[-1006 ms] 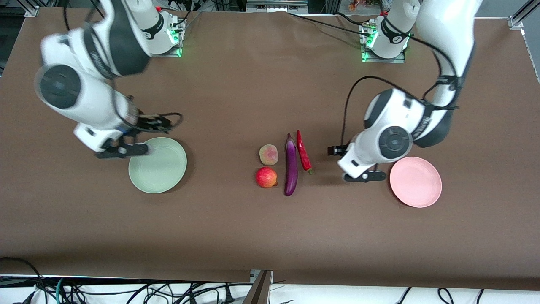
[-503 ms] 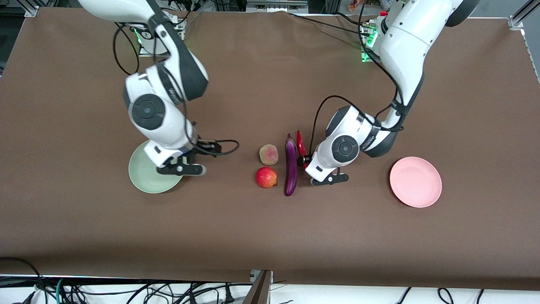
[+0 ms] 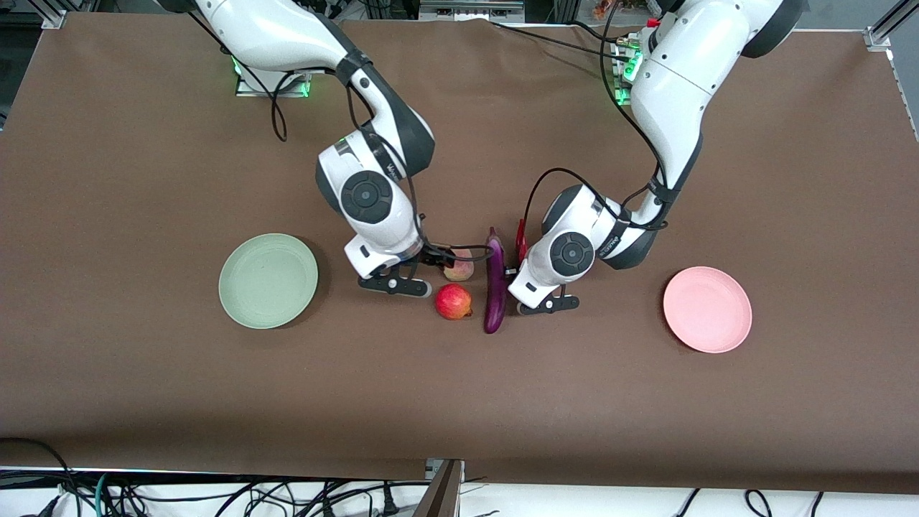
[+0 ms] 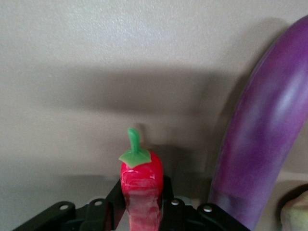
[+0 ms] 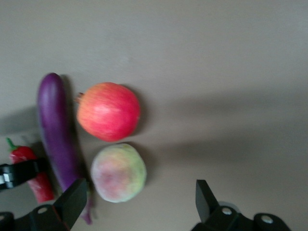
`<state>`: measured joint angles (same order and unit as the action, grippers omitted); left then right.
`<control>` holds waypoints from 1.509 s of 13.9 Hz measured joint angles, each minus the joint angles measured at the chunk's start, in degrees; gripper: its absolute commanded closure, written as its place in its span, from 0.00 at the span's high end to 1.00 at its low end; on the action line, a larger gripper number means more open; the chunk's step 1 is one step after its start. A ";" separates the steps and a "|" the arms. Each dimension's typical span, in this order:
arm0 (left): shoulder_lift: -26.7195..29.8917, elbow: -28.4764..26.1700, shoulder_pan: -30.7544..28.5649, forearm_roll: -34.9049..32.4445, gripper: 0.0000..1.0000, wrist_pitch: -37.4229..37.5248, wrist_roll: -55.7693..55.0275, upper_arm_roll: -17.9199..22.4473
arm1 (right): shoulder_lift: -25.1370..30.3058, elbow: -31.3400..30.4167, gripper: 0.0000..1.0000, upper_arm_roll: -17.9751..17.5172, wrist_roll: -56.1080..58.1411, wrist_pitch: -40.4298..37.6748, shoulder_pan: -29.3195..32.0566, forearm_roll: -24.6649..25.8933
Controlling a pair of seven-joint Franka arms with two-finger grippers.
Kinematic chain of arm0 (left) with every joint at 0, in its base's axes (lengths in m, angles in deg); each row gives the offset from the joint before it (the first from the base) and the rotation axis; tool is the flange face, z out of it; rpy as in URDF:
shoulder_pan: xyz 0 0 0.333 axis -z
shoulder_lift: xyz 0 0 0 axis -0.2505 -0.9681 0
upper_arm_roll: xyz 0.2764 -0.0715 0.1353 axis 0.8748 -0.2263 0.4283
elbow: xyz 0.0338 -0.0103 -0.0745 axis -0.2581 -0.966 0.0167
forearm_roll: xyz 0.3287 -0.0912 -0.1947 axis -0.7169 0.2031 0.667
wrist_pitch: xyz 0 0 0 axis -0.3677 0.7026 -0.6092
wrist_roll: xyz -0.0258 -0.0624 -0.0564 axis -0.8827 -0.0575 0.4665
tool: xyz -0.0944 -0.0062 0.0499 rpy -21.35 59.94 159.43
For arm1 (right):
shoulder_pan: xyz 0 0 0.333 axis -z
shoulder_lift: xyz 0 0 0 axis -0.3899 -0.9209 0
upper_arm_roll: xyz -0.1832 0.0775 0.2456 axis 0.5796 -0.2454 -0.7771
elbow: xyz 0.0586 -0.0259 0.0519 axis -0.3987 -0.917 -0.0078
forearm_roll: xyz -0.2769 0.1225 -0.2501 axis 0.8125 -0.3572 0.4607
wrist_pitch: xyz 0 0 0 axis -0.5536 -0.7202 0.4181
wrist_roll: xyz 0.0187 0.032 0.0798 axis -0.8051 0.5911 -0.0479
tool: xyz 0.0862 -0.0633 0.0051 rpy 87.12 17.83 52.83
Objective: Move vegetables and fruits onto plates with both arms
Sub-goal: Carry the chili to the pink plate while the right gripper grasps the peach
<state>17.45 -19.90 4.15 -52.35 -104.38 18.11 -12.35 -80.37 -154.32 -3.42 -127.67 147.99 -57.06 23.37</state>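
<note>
Peach (image 3: 459, 268) sits farther from the camera than the round fruit (image 3: 453, 301), eggplant (image 3: 495, 291) beside both.

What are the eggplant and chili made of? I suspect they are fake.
Eggplant: seemingly smooth plastic, with an even glossy sheen. Chili: likely plastic too, shiny red, with a flat moulded-looking green stem. Neither can be told for sure.

Hidden and cut-off parts

In the front view the left arm's wrist covers most of the chili pepper (image 3: 520, 243), and the right arm's wrist covers part of the peach (image 3: 459, 268). In the left wrist view the picture's edge cuts the eggplant (image 4: 262, 144) and the pepper's body. The right wrist view shows only part of each gripper.
</note>
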 measured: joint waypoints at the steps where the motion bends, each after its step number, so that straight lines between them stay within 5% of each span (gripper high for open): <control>1: 0.04 0.12 -0.11 0.00 0.15 0.00 -0.01 0.09 | -0.36 0.30 1.00 0.00 -1.33 1.28 -0.21 -0.14; 5: 2.94 2.84 -2.84 -0.19 0.15 7.65 1.14 0.80 | -2.10 0.32 1.00 -0.03 -4.74 5.11 -1.10 -0.25; 9: 8.75 3.72 -10.39 -2.33 0.17 16.67 13.43 1.45 | -3.46 -0.14 1.00 -0.02 -7.04 7.01 -3.97 -0.03; 15: 8.48 2.89 -22.28 -12.15 0.19 16.85 36.08 1.74 | -6.19 -2.65 1.00 0.55 -8.60 11.80 -5.88 4.08; 17: 7.01 2.59 -24.19 -16.59 0.30 13.40 39.49 1.71 | -7.35 -2.74 0.99 0.70 -9.00 13.00 -5.88 4.37; 18: 6.05 2.48 -24.82 -17.30 0.77 12.23 40.70 1.72 | -7.80 -2.74 0.98 0.70 -9.14 13.33 -5.89 4.42; 19: 5.21 2.44 -25.23 -17.42 1.00 11.59 41.45 1.72 | -8.07 -2.74 0.93 0.70 -9.27 13.52 -5.89 4.43; 21: 4.40 2.43 -25.37 -17.42 1.00 10.98 41.96 1.58 | -8.31 -2.74 0.74 0.69 -9.48 14.09 -5.95 4.43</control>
<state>21.85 -17.48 -21.22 -69.77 -93.40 60.07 -10.77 -88.68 -157.06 -2.72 -137.15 162.07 -63.01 27.80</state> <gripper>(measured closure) 0.586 0.022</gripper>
